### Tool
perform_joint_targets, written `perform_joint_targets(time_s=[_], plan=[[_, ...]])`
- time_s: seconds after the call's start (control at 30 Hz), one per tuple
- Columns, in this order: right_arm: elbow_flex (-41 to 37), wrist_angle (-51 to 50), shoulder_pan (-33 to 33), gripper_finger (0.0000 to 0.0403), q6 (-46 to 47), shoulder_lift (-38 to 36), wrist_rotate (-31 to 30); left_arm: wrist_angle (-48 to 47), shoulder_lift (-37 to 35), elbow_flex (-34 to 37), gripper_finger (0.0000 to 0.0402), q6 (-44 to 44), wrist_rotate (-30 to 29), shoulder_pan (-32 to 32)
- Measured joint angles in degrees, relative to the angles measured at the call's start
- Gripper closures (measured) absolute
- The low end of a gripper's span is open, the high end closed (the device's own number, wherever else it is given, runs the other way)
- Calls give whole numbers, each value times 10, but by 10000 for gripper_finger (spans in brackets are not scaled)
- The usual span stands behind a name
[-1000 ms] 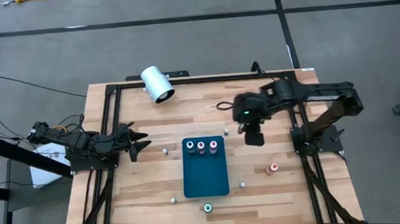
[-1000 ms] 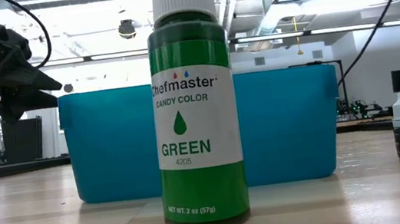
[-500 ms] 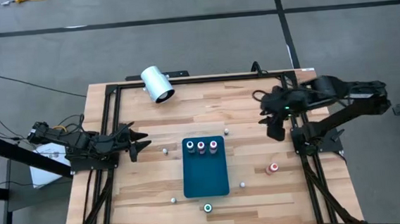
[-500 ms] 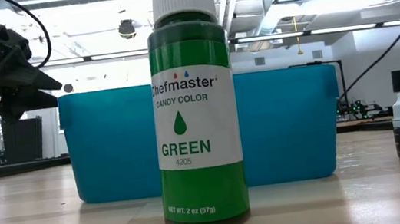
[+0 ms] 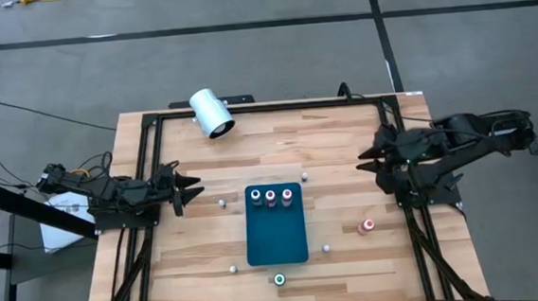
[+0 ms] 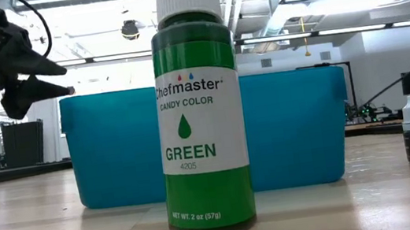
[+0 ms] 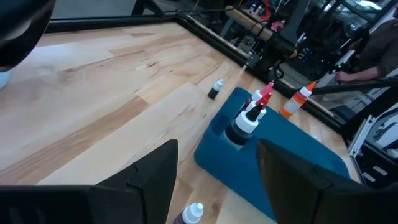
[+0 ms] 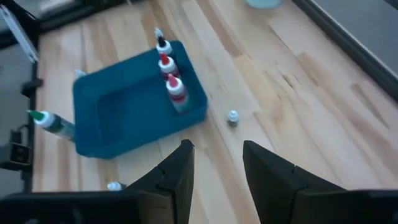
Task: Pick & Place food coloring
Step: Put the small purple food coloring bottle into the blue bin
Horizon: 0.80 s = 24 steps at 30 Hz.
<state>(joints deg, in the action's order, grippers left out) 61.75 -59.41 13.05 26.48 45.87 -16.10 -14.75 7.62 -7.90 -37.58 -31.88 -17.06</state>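
With three food coloring bottles (image 5: 270, 197) standing in the blue tray (image 5: 277, 237), six more wait on the tabletop (image 5: 200, 245), among them the green bottle (image 5: 280, 280), both the left gripper (image 5: 188, 192) and right gripper (image 5: 371, 157) showing released, empty jaws.

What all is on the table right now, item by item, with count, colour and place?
Tray: one, dark blue, table centre.
Bottles in tray: three, in a row along its far end, at least two red-topped.
Green bottle: one, green top, near edge in front of the tray.
Orange bottle: one, right of the tray.
Small bottles: four, pale, scattered around the tray.
White cylinder: one, far left edge.
Left gripper: open, left edge.
Right gripper: open, right edge.
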Motion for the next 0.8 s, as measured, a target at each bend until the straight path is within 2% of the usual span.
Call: perform_joint_targets(time_s=[0.2, 0.47, 0.7, 0.8], plan=[[-93, 95, 32, 277, 28, -75, -25, 52, 0, 0, 193, 2, 1, 0], [-215, 245, 62, 277, 38, -158, -38, 175, 0, 0, 193, 73, 31, 0], [-293, 340, 72, 277, 37, -214, -51, 187, 13, -45, 193, 85, 33, 0], [-313, 366, 71, 277, 37, -234, -51, 190, 32, -77, 193, 87, 60, 0]])
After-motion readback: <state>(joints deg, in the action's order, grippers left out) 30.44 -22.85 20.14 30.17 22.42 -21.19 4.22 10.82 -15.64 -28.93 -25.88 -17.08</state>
